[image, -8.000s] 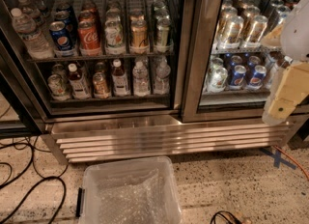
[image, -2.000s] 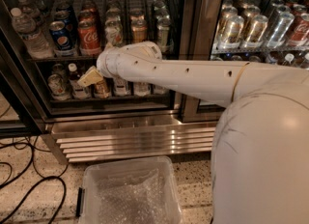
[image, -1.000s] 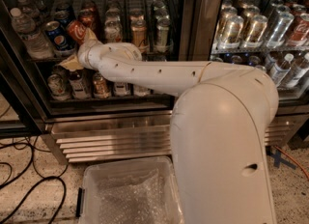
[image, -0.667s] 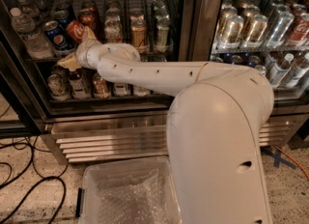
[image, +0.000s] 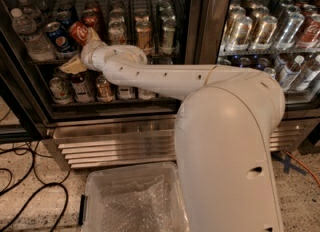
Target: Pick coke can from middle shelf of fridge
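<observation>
The fridge [image: 192, 21] stands ahead, dark-framed with a ribbed steel base grille [image: 115, 141]. On its middle shelf [image: 42, 60] stand rows of cans. A red coke can [image: 78, 31] with white script leans tilted to the left, next to a blue Pepsi can [image: 56, 34]. A second red can [image: 91, 17] stands behind it. My white arm reaches in from the right. My gripper [image: 82, 50] is at the shelf's left part, right below and against the tilted coke can. The wrist hides the cans behind it.
A water bottle [image: 31, 37] stands at the shelf's left end. Small bottles [image: 80, 87] and cans fill the rack below. A second cooler [image: 270, 26] of cans is to the right. A clear plastic bin [image: 95, 188] sits on the floor ahead; black cables [image: 20, 196] lie to the left.
My arm has swung from the right side into the fridge and moved left along the middle shelf. The front coke can now leans tilted to the left at the gripper.
</observation>
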Controlling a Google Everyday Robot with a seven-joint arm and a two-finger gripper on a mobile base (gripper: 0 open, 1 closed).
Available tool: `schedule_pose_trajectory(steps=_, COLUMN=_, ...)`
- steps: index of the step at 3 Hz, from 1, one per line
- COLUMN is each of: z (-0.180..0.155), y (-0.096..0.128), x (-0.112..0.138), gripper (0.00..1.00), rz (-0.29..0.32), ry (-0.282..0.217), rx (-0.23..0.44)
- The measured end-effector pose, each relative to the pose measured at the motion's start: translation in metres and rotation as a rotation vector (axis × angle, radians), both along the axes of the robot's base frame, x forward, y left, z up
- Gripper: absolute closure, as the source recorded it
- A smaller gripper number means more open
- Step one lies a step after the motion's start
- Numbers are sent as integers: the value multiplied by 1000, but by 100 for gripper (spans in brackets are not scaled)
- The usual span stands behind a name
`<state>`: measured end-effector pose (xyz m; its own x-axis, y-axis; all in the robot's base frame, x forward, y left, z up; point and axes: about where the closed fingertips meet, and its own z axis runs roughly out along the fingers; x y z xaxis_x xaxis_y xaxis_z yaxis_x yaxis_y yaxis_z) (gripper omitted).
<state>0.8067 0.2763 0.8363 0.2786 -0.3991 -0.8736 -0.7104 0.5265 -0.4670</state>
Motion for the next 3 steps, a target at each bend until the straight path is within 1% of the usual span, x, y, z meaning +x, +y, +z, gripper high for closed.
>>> schedule_pose_trajectory(steps=1, z=13, y=-2, x=-10, gripper=0, rz=0, ry=-48, rx=-10)
schedule_pose_trajectory(steps=2, z=3, y=-22, x=-2, gripper=0, rz=-38, ry=-33, rx=-17)
schedule_pose_trajectory(steps=3, z=3, y=-22, x=-2, gripper=0, rz=-38, ry=-33, rx=-18)
